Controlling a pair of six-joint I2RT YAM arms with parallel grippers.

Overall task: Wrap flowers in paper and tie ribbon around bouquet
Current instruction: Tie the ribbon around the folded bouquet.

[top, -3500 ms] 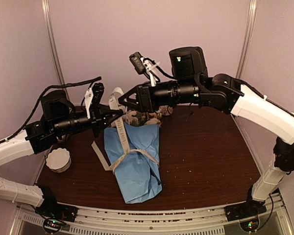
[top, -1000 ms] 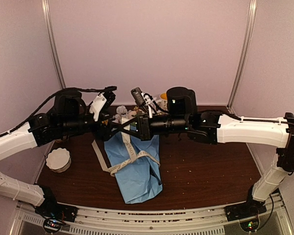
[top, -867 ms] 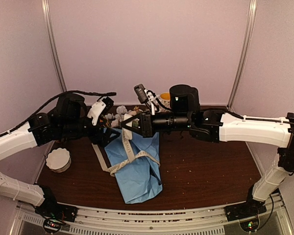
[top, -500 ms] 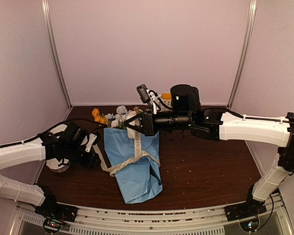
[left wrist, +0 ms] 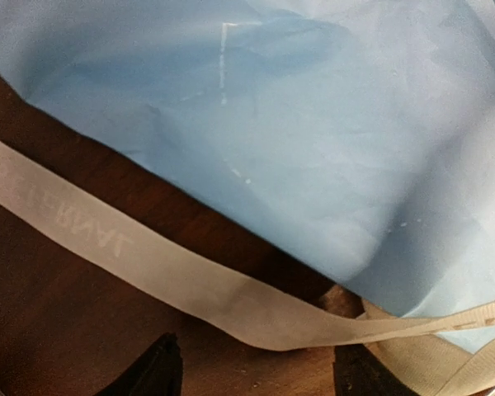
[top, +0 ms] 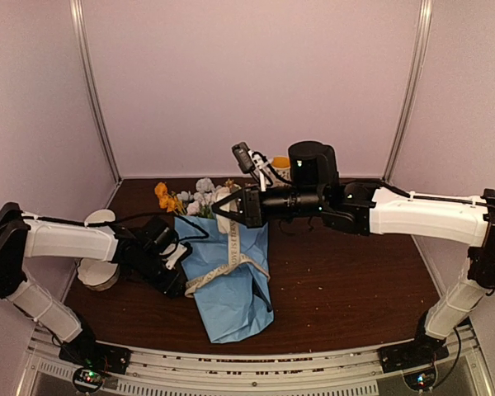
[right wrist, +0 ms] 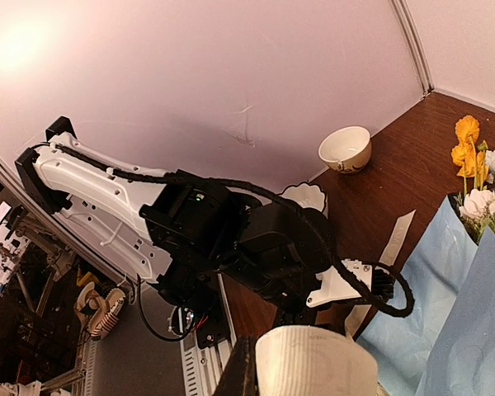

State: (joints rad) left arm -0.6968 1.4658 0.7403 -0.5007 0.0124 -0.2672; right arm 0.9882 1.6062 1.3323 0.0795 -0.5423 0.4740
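Ribbon in raised right jaws, left arm low

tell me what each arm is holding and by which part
Right gripper: jaws shut on the ribbon near one end, above the bouquet. Left gripper: nothing held, jaws open beside the ribbon's other tail.

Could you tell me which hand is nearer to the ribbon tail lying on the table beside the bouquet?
Left. The left hand hovers directly over that ribbon tail. The right hand holds the ribbon's other end up by the flowers.
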